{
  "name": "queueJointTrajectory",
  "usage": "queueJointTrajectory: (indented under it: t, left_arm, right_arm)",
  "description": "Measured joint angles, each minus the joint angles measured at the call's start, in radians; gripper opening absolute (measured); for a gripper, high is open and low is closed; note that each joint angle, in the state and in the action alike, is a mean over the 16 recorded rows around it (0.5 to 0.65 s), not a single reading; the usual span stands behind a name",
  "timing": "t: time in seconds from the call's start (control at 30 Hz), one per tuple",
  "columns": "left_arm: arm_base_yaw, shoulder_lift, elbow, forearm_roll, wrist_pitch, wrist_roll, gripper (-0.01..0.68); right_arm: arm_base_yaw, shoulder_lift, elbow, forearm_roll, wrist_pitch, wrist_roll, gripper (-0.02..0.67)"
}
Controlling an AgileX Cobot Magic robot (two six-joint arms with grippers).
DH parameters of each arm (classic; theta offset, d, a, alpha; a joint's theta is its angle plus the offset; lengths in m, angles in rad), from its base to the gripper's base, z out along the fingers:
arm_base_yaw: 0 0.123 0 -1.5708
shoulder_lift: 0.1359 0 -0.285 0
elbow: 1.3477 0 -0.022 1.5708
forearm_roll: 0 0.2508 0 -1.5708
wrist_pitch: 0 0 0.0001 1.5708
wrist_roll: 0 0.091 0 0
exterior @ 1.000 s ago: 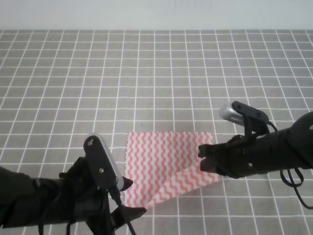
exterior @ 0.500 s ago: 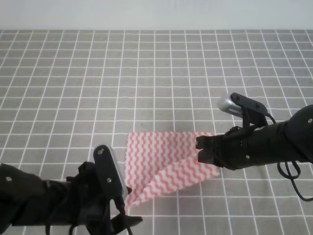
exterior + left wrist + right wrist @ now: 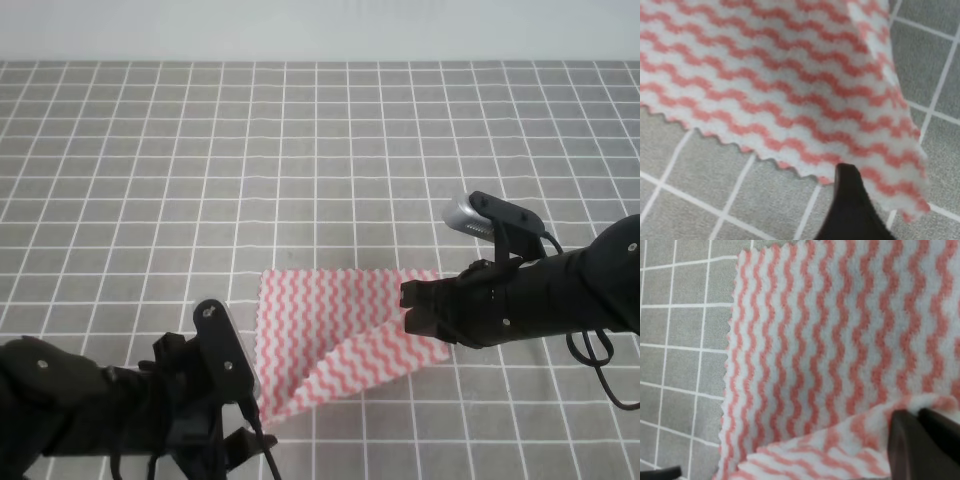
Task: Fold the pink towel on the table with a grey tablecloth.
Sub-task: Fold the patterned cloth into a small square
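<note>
The pink towel (image 3: 335,335) lies on the grey-clothed worktop (image 3: 320,160), its near edge folded over. The right claw (image 3: 412,312) is clamped on the towel's right edge. The left claw (image 3: 852,210) sits at the towel's near-left corner; its state cannot be told.

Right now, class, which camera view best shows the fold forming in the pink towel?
The exterior high view: it shows the whole pink towel with its near edge turned up diagonally. The right wrist view shows only part of the flat towel and the lifted layer beside its fingers; the left wrist view shows just one zigzag corner.
</note>
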Motion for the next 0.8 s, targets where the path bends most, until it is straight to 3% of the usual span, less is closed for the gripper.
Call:
queueJointTrajectory:
  t: [0.8]
  left_arm:
    - [0.000, 0.065, -0.002, -0.098, -0.076, 0.127, 0.326]
  right_arm:
    - [0.000, -0.003, 0.000, 0.002, 0.002, -0.011, -0.015]
